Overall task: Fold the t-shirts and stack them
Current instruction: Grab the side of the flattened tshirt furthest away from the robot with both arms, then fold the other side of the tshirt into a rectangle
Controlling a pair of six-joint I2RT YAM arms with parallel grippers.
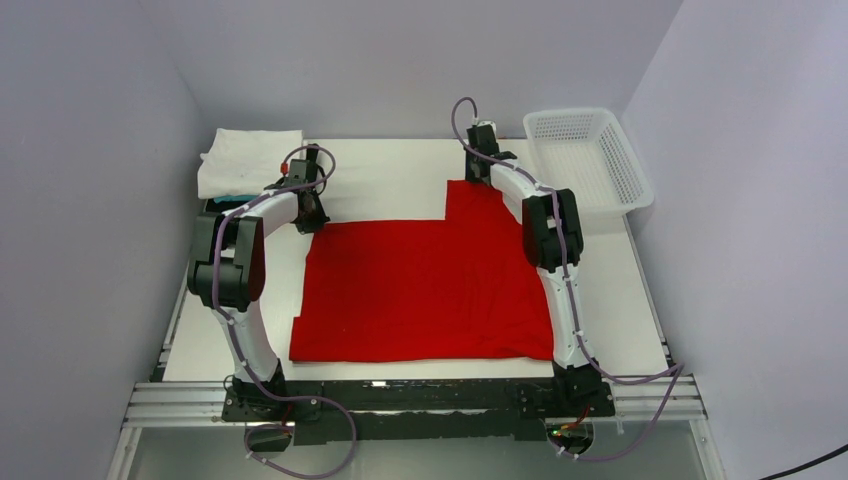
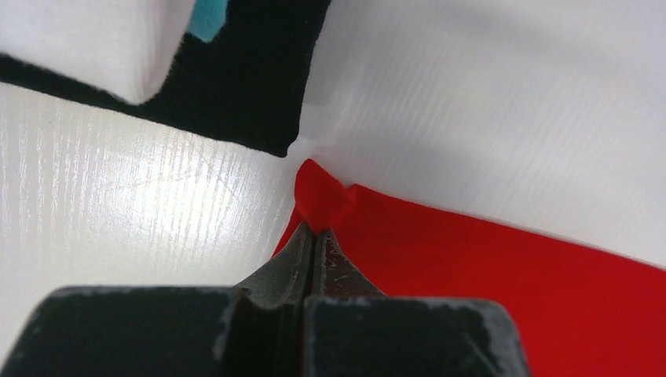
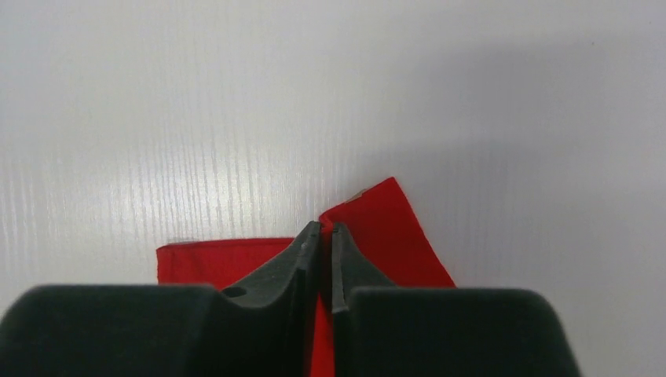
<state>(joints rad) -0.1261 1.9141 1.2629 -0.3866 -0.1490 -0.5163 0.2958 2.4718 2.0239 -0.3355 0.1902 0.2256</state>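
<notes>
The red t-shirt (image 1: 430, 290) lies spread flat in the middle of the table (image 1: 395, 170). The left end effector (image 2: 316, 234) pinches its far-left corner, just beside the pile of folded shirts (image 1: 248, 160), which has white on top of black and teal. The right end effector (image 3: 326, 229) is pressed together on the shirt's far-right edge, near the white basket (image 1: 590, 160).
</notes>
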